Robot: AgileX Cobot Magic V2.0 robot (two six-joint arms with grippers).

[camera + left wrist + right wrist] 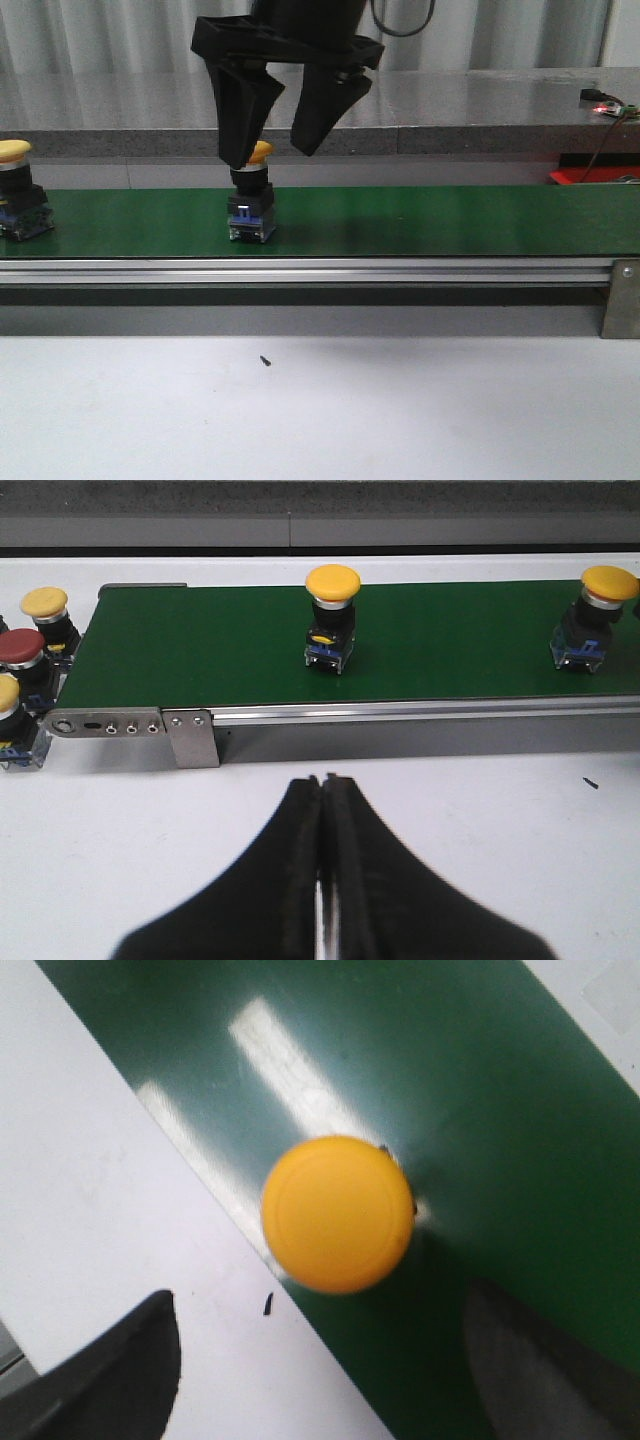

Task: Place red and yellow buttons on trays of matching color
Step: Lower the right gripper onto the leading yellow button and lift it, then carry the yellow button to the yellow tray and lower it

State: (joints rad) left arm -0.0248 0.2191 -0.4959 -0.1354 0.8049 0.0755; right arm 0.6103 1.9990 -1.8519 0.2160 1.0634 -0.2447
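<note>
A yellow button with a black and blue body stands upright on the green belt. My right gripper hangs open just above it, one finger on each side of the cap and neither touching it. From the right wrist the yellow cap shows from above, between the fingers of the right gripper. A second yellow button stands at the belt's left end. My left gripper is shut on nothing over the white table. A red button sits past the belt's end. No tray is clearly in view.
Two yellow buttons stand on the belt in the left wrist view, and other yellow ones lie beside the red one. An aluminium rail edges the belt. A flat red piece lies far right.
</note>
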